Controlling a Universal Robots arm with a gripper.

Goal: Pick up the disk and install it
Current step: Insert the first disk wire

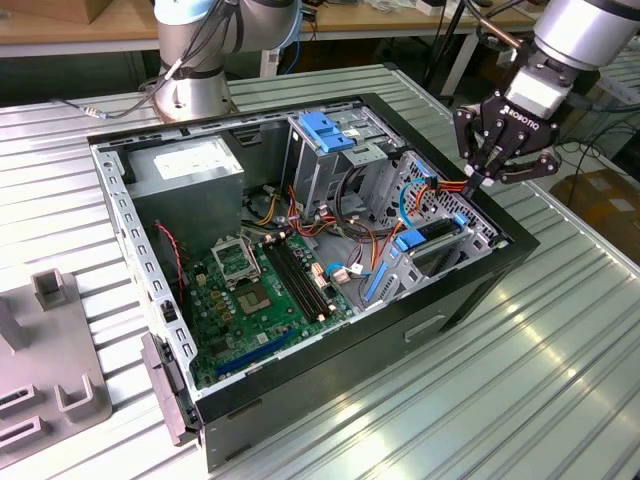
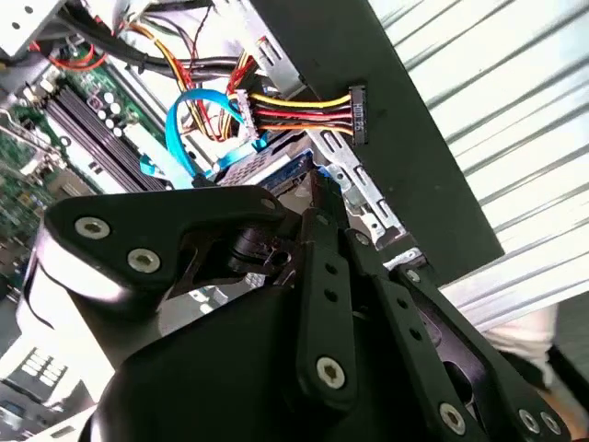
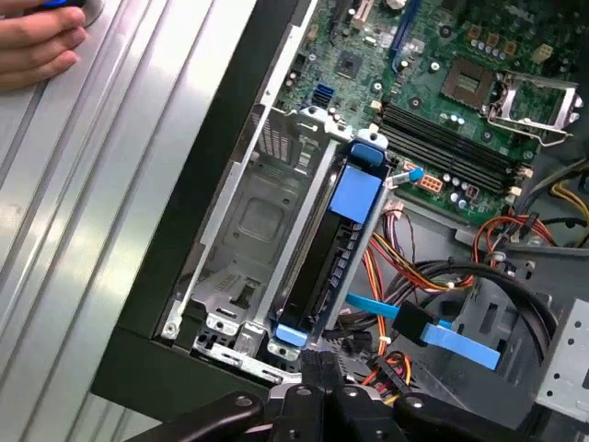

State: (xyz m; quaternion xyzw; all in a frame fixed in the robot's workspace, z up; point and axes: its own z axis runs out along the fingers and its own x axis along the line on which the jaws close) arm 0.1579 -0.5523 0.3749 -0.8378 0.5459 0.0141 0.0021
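The disk [image 1: 436, 232] lies in the drive bay at the open computer case's [image 1: 300, 380] side on the exterior view's right, a dark body between light-blue carrier rails. In the first wrist view the disk [image 3: 324, 262] sits in the metal bay with its blue rail on top. My gripper [image 1: 477, 181] hangs just above the disk's far end, fingers pressed together with nothing between them. In both wrist views the gripper [image 3: 317, 361] [image 2: 317, 204] points down at the disk's [image 2: 262, 169] blue-edged end, very close to it.
A tall cage with a blue latch [image 1: 325, 130] stands mid-case, the motherboard [image 1: 255, 290] below it. A power plug with coloured wires [image 2: 354, 112] and a blue cable [image 3: 425, 328] hang near the bay. A person's hand [image 3: 37, 41] rests on the table. Grey fixture [image 1: 50, 350] at the exterior view's left.
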